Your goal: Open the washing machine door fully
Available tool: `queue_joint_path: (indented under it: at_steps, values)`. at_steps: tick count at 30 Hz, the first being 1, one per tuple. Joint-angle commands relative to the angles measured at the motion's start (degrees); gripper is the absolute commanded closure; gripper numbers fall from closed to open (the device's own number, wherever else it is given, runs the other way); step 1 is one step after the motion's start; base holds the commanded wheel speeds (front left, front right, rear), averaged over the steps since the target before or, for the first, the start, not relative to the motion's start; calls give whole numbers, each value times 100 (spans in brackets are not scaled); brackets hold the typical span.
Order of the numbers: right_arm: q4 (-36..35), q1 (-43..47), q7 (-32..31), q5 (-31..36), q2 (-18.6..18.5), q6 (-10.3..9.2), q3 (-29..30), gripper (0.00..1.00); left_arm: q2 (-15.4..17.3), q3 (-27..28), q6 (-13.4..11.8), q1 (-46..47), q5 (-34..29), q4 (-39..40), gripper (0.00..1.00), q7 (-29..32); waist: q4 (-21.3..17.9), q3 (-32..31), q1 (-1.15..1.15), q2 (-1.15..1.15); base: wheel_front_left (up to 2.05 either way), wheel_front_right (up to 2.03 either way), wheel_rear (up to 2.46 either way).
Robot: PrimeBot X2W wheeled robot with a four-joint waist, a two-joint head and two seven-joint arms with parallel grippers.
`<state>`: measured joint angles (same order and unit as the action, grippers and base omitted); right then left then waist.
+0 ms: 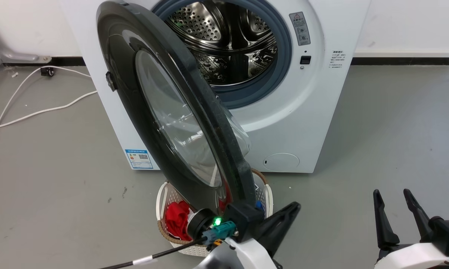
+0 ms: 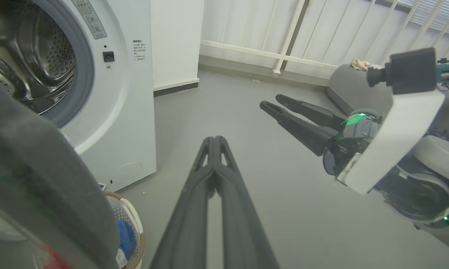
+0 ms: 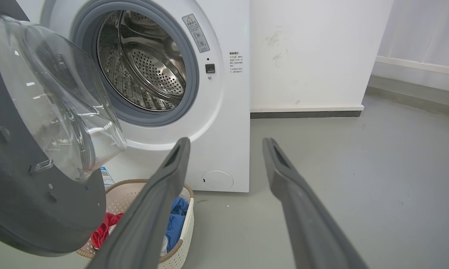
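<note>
The washing machine door (image 1: 164,112) stands swung out from the washing machine (image 1: 303,123), hinged on the robot's left, its rim turned edge-on to the head view. The steel drum is bare behind it. The door's low edge hangs over a white laundry basket (image 1: 160,201) on the floor, which holds red and blue cloth.

The left gripper (image 1: 292,207) sits just right of that low edge, its fingers pressed together on nothing and pointing away from the door. In the left wrist view the door (image 2: 41,168) fills the left side, apart from the fingertips (image 2: 214,141).

The right gripper (image 1: 392,194) is well off to the right, fingers spread wide and empty, with the door (image 3: 18,175) far to its left.
</note>
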<state>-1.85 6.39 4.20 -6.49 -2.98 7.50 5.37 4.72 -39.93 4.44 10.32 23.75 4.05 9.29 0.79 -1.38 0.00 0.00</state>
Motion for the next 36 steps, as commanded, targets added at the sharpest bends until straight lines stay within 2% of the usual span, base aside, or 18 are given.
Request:
queue_joint_path:
  at_steps: [1,8,22,29,36]
  values:
    - [20,-69,40,-22,19,-1,-17,0,-21,62,-79,-10,-39,-176,100,-104,-24,3,0,0,0,0,0]
    - [93,-46,58,-42,19,-1,-34,0,-64,393,-336,228,-41,-839,100,-516,-109,15,0,0,0,0,0]
    - [160,-55,79,-68,20,-1,-39,0,-40,823,-661,523,100,-1537,100,-926,-184,-47,0,0,0,0,0]
    - [143,13,61,-84,20,-1,20,0,170,845,-730,227,105,-1518,100,-957,-129,-71,0,0,0,0,0]
    - [148,-8,100,-150,19,-2,24,0,404,826,-791,-118,111,-1075,100,-892,133,-70,0,0,0,0,0]
